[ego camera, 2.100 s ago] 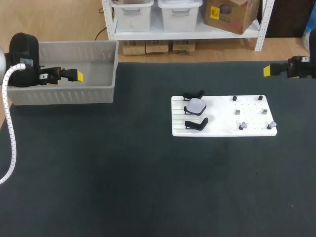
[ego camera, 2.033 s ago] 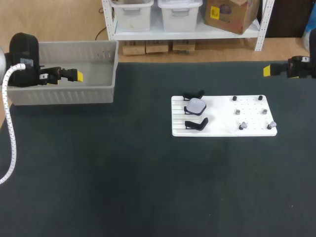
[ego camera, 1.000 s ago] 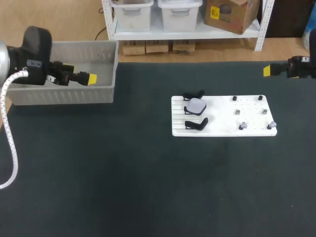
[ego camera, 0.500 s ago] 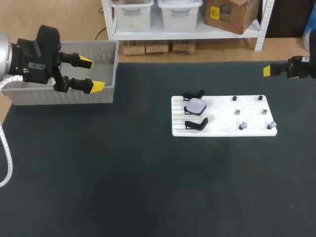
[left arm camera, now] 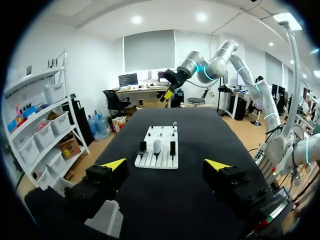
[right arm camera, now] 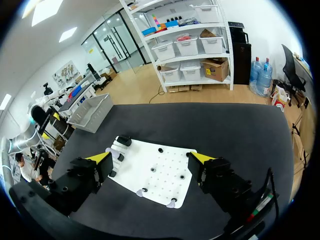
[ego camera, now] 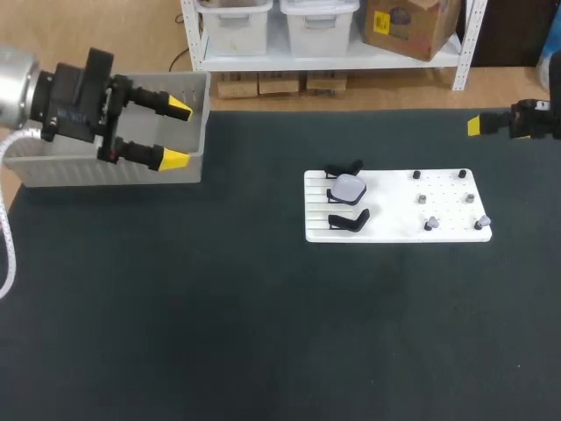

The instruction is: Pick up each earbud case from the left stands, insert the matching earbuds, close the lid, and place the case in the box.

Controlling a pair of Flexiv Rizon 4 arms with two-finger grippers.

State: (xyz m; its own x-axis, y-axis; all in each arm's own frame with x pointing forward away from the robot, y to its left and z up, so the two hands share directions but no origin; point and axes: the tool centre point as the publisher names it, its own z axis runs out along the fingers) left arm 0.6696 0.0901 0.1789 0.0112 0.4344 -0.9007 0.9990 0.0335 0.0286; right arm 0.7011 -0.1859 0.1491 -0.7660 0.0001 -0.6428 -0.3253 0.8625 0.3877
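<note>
Earbud case [ego camera: 350,187] sits near board [ego camera: 396,219] edge, left pincer [ego camera: 177,134] well apart.

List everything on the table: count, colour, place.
table: one, black, under everything
box: one, grey, far left corner
board: one, white, right of middle
stands: three, black, in a row on the board's left part
earbud case: one, pale, on the middle stand
small pieces: six, four dark and two pale, on the board's right part
left gripper: yellow-tipped, open, over the box's right end
right gripper: yellow-tipped, open, at the far right edge
</note>
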